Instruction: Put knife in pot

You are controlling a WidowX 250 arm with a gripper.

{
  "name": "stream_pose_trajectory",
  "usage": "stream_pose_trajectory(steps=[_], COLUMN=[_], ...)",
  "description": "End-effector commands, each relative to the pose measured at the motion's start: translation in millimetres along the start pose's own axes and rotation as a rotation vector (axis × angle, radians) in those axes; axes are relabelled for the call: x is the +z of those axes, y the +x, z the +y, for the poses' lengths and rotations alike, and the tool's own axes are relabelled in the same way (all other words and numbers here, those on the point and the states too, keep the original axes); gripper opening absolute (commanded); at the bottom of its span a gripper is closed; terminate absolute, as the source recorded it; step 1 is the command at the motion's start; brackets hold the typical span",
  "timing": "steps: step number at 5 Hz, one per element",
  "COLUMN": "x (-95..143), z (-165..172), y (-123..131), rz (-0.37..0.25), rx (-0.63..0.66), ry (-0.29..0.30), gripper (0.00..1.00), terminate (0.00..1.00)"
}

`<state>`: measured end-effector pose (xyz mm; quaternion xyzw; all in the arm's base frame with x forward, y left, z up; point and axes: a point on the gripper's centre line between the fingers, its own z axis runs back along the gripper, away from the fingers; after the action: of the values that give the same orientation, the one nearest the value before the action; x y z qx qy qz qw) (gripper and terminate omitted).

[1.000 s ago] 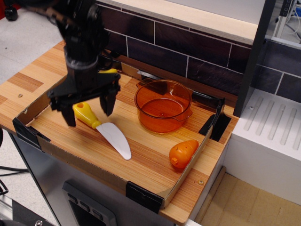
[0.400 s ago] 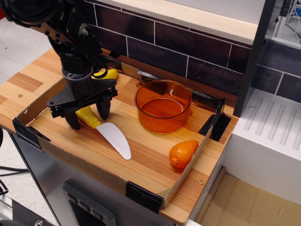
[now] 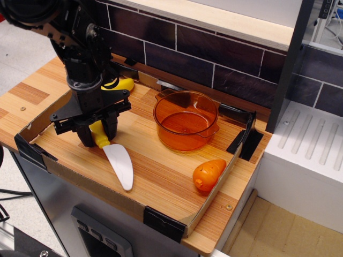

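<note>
The knife (image 3: 112,154) lies left of the pot (image 3: 186,120), well apart from it, flat on the bench (image 3: 161,171). Its yellow handle points back toward the wall and its white blade runs forward, toward the front edge of the tray. My end effector (image 3: 98,134) is down over the handle, one finger on each side of it. The fingers look closed in tight against the yellow plastic, so I judge that I have hold of the handle, though the blade tip seems to rest on the wood and I cannot say the grip is firm.

So I take this as the grasping step: knife pinched, not yet lifted. The pot stands upright and empty, its rim clear of everything around it.

The next move calls for a straight lift, high enough that the hanging blade clears the pot's near wall, then a carry to the right until the knife is over the opening. The blade is long and may swing or droop, so I would want it level, or angled down into the bowl, before letting go.

Beyond the knife, behind my end effector, a yellow banana-shaped toy (image 3: 120,84) lies left of the pot near the back wall. An orange carrot-like toy (image 3: 208,173) sits in front of the pot, toward the tray's right edge, outside my path.
</note>
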<state>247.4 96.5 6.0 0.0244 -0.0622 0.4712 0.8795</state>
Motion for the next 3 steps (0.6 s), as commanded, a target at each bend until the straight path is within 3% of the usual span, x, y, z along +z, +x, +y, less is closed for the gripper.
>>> stream_pose_trajectory(steps=[1, 2, 3], x=[78.1, 93.3, 92.5], z=[-30.9, -48.8, -73.9], y=[-5.2, -14.1, -26.7], rz=[-0.006, 0.017, 0.036], rx=[-0.019, -0.003, 0.013], ry=[-0.088, -0.100, -0.089], gripper=[0.00, 0.00, 0.00], terminate=[0.00, 0.00, 0.00])
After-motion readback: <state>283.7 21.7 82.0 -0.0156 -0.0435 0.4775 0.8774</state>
